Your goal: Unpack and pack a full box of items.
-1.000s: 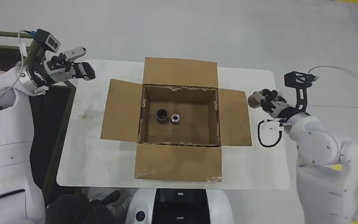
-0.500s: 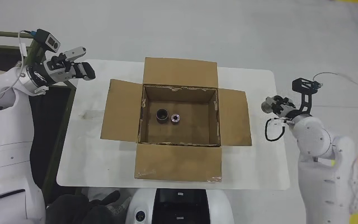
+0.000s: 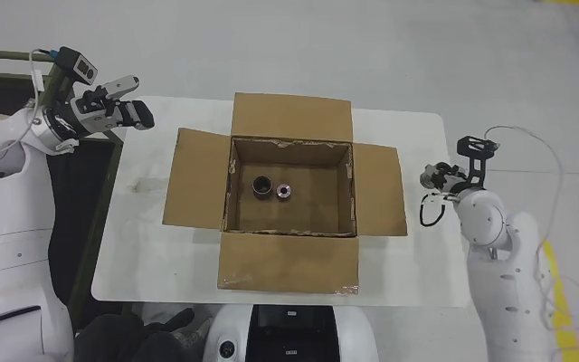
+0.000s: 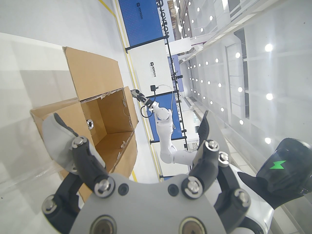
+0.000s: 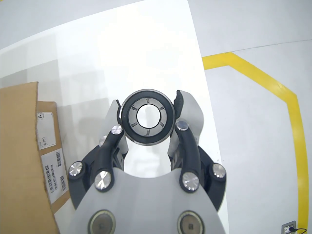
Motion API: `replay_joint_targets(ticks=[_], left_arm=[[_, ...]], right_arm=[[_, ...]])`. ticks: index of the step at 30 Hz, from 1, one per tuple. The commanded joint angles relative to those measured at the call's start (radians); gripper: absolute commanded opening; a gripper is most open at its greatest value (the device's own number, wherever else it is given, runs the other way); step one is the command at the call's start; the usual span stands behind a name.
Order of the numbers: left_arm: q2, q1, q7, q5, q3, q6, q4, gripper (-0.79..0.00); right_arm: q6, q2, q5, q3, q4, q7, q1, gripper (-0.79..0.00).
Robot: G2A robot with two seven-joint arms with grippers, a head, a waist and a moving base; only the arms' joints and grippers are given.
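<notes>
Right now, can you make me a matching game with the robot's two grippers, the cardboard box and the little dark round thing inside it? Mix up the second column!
Things
1. left gripper
2. right gripper
3. cardboard box
4. dark round part

States
A. lying on the box's floor
B. fingers shut on a black ring
C. fingers open, holding nothing
D. flaps spread out flat

Pairs: 1-C, 2-B, 3-D, 4-A

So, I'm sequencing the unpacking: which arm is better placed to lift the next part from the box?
Probably left: the left pincer is open and empty; the right pincer grips a ring.
</notes>
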Motion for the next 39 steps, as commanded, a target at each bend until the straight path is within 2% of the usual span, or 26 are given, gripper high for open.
replay_joint_targets(ticks=[1, 12, 24, 25, 27, 31, 33, 35, 36, 39], left_arm=[[0.0, 0.0, 0.0, 0.0, 0.0, 0.0, 0.0, 0.0], [0.0, 0.0, 0.0, 0.0, 0.0, 0.0, 0.0, 0.0], [0.0, 0.0, 0.0, 0.0, 0.0, 0.0, 0.0, 0.0], [0.0, 0.0, 0.0, 0.0, 0.0, 0.0, 0.0, 0.0], [0.0, 0.0, 0.0, 0.0, 0.0, 0.0, 0.0, 0.0], [0.0, 0.0, 0.0, 0.0, 0.0, 0.0, 0.0, 0.0], [0.0, 0.0, 0.0, 0.0, 0.0, 0.0, 0.0, 0.0], [0.0, 0.0, 0.0, 0.0, 0.0, 0.0, 0.0, 0.0], [0.0, 0.0, 0.0, 0.0, 0.0, 0.0, 0.0, 0.0], [0.0, 0.0, 0.0, 0.0, 0.0, 0.0, 0.0, 0.0]], right_arm=[[-0.002, 0.0, 0.002, -0.005, 0.031, -0.012, 0.008, -0.785], [0.021, -0.002, -0.029, -0.042, 0.171, -0.073, 0.054, -0.785], [0.05, -0.005, -0.028, -0.059, 0.258, -0.114, 0.085, -0.785], [0.05, -0.005, -0.027, -0.061, 0.262, -0.118, 0.087, -0.727], [0.052, -0.006, -0.026, -0.065, 0.271, -0.123, 0.089, -0.536], [0.052, -0.006, -0.025, -0.072, 0.279, -0.123, 0.092, -0.366], [0.053, -0.006, -0.024, -0.074, 0.279, -0.124, 0.092, -0.157], [0.052, -0.006, -0.026, -0.075, 0.275, -0.123, 0.092, -0.04], [0.051, -0.006, -0.025, -0.075, 0.269, -0.123, 0.091, 0.0], [0.054, -0.005, -0.027, -0.071, 0.241, -0.124, 0.082, 0.0]])
